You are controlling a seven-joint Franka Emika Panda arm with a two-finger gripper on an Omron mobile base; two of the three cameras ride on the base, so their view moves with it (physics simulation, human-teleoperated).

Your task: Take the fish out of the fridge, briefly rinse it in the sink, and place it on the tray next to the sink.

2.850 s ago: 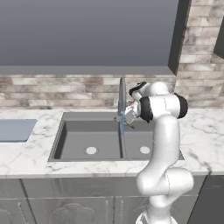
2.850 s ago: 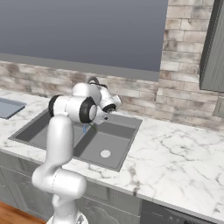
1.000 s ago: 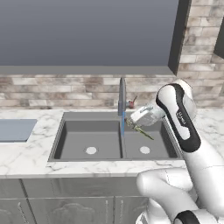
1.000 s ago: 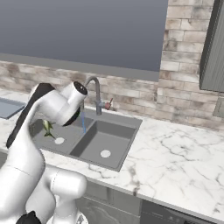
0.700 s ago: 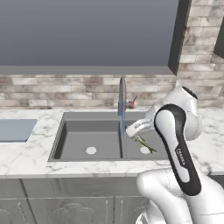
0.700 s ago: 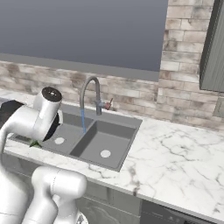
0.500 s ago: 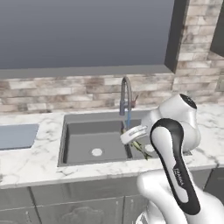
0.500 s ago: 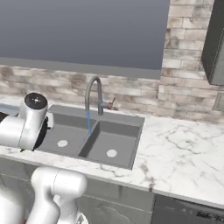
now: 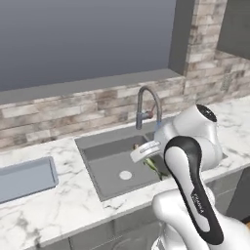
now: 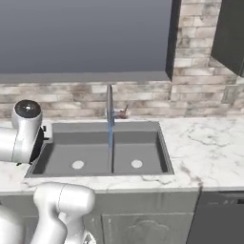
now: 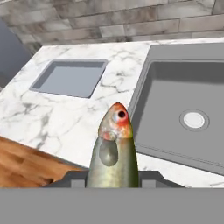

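Fish (image 11: 113, 151), olive with an orange head, sits clamped in your gripper (image 11: 113, 177); your hand view adds the tray (image 11: 70, 78) left of the sink (image 11: 183, 118).

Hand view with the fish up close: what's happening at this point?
The robot arm is carrying the fish in its gripper, over the near edge of the sink. Water runs in a thin stream from the faucet into the sink. The tray sits on the marble counter beside the sink with nothing in it, and the hand camera faces it, so the fish appears headed there next.
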